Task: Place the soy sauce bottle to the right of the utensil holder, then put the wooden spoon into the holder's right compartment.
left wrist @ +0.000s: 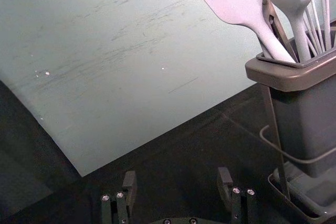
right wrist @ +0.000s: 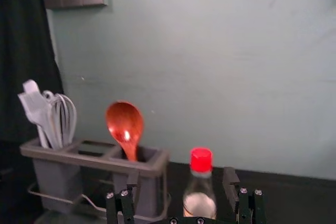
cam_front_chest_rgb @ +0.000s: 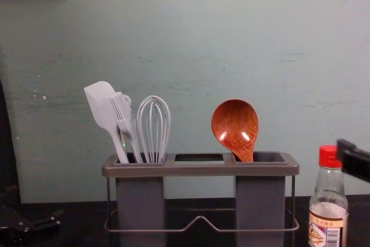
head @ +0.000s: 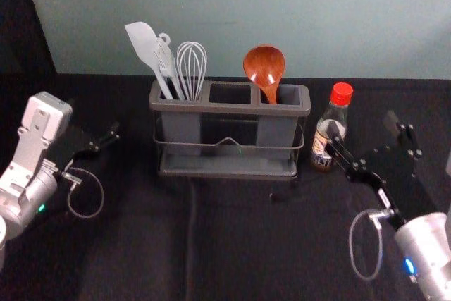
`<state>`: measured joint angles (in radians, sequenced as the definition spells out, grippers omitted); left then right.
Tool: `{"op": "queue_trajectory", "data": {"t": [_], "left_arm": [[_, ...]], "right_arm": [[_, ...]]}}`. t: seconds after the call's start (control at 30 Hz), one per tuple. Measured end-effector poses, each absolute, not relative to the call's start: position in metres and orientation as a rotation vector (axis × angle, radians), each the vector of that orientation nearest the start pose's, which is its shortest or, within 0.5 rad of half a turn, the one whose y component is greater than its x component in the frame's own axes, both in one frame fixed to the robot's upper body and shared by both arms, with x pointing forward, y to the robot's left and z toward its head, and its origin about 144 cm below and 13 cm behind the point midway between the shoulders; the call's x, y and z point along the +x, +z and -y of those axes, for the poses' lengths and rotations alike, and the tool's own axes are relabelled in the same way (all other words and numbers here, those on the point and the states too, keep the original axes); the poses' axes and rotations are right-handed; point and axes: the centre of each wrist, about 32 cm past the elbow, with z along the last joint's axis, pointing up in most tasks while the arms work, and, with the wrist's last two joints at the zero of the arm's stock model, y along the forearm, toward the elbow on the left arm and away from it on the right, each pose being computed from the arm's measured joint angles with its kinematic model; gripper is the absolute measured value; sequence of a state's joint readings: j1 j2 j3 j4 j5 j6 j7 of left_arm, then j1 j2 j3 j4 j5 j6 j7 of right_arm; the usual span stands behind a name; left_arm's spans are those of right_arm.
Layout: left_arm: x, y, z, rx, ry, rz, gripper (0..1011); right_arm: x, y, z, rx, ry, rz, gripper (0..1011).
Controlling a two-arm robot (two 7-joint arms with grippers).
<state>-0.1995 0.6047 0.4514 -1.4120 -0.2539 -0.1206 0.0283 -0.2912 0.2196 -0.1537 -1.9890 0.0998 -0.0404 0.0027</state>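
Hanging wide open and empty by the soy sauce bottle (cam_front_chest_rgb: pixel 327 215) right of the utensil holder (head: pixel 225 108), the right gripper (right wrist: pixel 182 173) could topple it by swinging sideways, with the wooden spoon (head: pixel 264 65) in the right compartment (head: pixel 290 95), left gripper (left wrist: pixel 177 176) idle leftward.

Left pincer (head: pixel 111 135): positioned at the head view's left, fingers apart. Right pincer (head: pixel 362 129): extended forward from lower right, fingers likewise apart.
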Motion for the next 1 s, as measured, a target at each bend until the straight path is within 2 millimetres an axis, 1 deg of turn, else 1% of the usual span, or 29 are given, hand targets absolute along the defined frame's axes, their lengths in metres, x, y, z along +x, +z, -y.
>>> {"op": "queue_trajectory", "data": {"t": [0.2,0.57,0.83,1.0], "left_arm": [[0.489,1.14,-0.31,0.304,1.248,0.285,1005],[0.489,1.14,-0.31,0.304,1.248,0.285,1005],[0.489,1.14,-0.31,0.304,1.248,0.285,1005],[0.489,1.14,-0.31,0.304,1.248,0.285,1005]], "right_arm": [[0.365,1.169,0.228,0.04,-1.365,0.09,1002],[0.371,1.141,0.237,0.0,-1.37,0.004,1003],[0.378,1.131,0.24,-0.014,-1.352,-0.015,1003],[0.378,1.131,0.239,-0.014,-1.352,-0.014,1003]]}}
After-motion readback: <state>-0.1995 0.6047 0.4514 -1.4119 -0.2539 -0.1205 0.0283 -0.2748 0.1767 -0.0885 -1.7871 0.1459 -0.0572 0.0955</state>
